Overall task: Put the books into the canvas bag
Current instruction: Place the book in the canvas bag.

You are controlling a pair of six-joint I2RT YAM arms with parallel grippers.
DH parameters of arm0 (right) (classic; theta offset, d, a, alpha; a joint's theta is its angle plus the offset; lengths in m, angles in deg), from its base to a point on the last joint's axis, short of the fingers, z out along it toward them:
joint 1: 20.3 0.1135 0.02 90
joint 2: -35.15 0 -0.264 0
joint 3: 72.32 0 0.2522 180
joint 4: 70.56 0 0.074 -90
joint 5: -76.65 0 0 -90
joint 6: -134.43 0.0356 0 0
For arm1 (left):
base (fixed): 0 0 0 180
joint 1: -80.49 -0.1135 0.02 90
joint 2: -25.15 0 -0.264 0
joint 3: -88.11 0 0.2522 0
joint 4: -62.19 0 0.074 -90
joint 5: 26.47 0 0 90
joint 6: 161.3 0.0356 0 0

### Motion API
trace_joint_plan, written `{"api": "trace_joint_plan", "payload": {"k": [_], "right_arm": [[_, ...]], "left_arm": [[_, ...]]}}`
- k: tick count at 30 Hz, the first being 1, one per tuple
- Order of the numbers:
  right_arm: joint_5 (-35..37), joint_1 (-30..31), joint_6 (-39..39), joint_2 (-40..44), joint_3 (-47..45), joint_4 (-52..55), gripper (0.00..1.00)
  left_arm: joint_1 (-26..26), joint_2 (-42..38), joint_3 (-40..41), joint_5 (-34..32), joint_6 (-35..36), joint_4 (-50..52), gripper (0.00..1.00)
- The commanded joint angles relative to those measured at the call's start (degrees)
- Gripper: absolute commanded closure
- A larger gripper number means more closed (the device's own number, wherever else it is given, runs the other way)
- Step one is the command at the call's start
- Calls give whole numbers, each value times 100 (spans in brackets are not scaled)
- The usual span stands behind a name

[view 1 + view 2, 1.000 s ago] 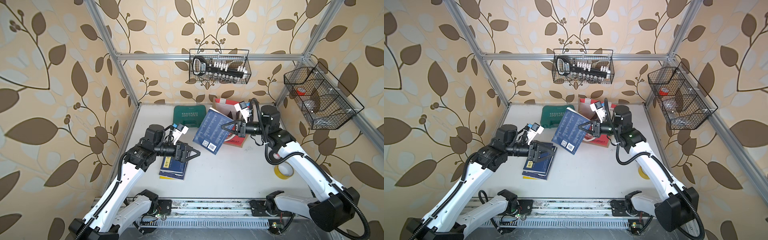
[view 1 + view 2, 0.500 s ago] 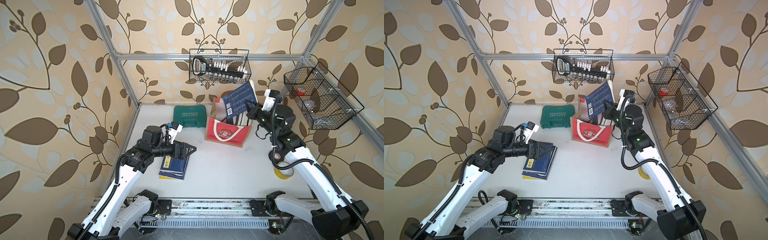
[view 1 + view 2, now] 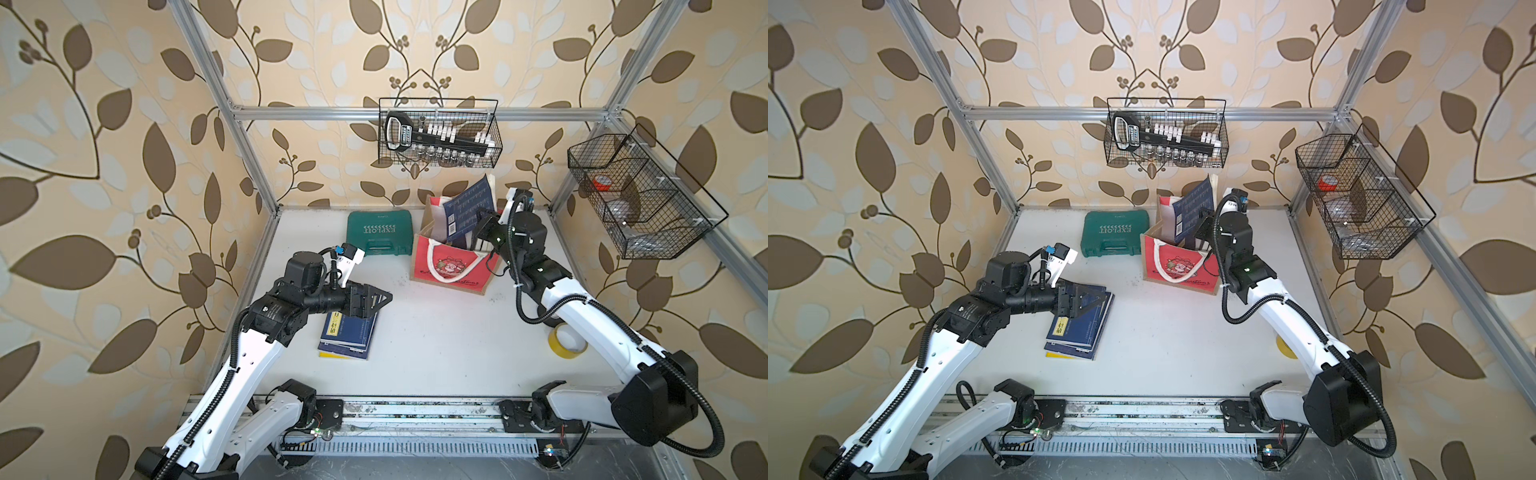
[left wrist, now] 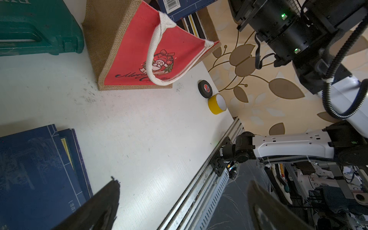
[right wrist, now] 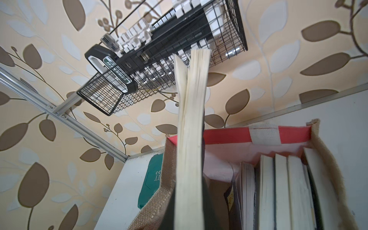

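Top view: right pincer [image 3: 481,225] with book [image 3: 467,205] above bag [image 3: 453,268]

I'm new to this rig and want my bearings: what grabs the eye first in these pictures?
The right gripper is shut on a tilted navy book whose lower end dips into the red-fronted canvas bag at the back of the table, where other books already stand. Nearer the front, the left gripper hovers open over a stack of navy books lying flat. A green tool case sits beside the bag.
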Motion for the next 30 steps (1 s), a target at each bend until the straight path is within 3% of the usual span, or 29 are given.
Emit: {"api": "trace_joint_plan", "payload": {"k": [1, 11, 20, 30], "right_arm": [[618, 192, -12, -154, 3, -400, 100], [1962, 756, -67, -1025, 325, -8, 100], [2890, 931, -181, -1225, 319, 162, 100], [2978, 925, -384, -869, 129, 88, 54]], "left_arm": [[-83, -1, -191, 38, 43, -4, 1], [-103, 51, -201, 64, 42, -21, 1], [-112, 99, -200, 81, 37, -30, 1], [-151, 151, -210, 99, 8, -59, 1]]}}
